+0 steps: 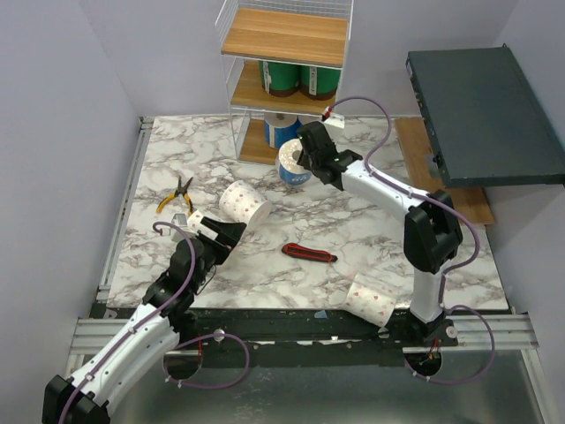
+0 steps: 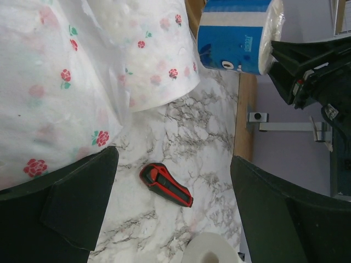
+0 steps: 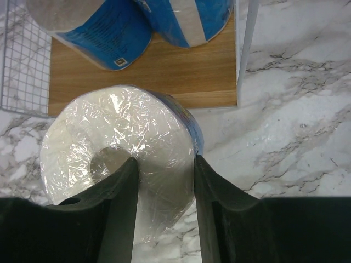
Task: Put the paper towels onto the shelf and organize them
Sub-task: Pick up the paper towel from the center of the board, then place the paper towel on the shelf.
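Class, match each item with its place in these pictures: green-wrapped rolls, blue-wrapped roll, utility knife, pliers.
Items:
1 green-wrapped rolls
2 blue-wrapped roll
3 utility knife
4 pliers

Places:
A gripped by the right tool
B left side of the table
C middle tier of the shelf
D centre of the table

Pairs: 1-C, 2-A, 3-D, 4-B

Glossy, crinkled clear film wraps the roll [image 3: 120, 137] in the right end effector [image 3: 164, 161], whose fingers [image 3: 118, 219] are matt black. Ahead, the shelf [image 3: 164, 76] is matt wood with white wire. The surface [image 3: 296, 82] beneath looks smooth and marbled.
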You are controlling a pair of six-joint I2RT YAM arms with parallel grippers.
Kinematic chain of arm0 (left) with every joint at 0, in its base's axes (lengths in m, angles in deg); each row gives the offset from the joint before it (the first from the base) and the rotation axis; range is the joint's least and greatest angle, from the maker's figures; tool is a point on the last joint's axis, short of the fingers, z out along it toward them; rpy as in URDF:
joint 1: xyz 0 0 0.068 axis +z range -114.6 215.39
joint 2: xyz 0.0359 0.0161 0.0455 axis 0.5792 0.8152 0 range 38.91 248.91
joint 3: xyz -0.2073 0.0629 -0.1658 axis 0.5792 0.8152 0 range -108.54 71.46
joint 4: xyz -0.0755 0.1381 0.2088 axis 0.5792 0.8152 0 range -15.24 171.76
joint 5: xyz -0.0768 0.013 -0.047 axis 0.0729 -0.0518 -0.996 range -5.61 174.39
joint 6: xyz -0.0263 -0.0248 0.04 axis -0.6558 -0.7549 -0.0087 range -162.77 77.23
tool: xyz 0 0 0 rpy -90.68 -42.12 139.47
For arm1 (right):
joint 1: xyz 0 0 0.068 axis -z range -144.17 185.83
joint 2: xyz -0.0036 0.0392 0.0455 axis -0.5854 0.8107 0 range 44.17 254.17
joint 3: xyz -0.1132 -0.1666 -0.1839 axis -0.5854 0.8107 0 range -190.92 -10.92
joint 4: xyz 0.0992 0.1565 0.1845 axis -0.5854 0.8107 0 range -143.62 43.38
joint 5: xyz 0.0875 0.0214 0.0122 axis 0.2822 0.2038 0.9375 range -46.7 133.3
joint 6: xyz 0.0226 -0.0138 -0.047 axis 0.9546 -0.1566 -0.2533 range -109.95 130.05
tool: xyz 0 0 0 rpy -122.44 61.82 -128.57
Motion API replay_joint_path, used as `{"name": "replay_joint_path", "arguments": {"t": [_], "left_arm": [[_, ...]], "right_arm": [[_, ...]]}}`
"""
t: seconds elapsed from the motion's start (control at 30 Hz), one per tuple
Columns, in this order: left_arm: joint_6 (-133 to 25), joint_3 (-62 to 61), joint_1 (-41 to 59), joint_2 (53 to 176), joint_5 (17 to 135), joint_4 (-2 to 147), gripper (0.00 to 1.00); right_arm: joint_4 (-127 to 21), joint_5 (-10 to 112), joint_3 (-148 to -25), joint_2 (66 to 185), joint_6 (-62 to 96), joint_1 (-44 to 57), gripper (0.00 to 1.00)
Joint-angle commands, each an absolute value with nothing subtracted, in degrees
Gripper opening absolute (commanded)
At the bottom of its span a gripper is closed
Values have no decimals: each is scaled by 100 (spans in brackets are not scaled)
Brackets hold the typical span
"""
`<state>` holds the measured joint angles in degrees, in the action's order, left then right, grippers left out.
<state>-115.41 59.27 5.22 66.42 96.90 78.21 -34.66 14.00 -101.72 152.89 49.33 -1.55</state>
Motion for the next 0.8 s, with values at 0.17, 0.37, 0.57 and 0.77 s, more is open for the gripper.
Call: {"name": "replay_joint_path", "arguments": {"t": [0.17,0.37,0.57,0.77], "left_arm": [[-11309,5977,534,6610,9973,8190,94],[-11233,5950,534,6708,9986,8125,94],[-11220,5968,534,6786,9985,8059,94],[-11220,5979,534,6895,9976,7986,94]], "right_arm": [[-4219,562,-10843,15921,5135,-81,26],[-4463,262,-11029,16238,5217,-53,26],[-4823,190,-11050,16459,5313,-37,26],[-5049,206,-11142,16663,5411,-35,26]]}}
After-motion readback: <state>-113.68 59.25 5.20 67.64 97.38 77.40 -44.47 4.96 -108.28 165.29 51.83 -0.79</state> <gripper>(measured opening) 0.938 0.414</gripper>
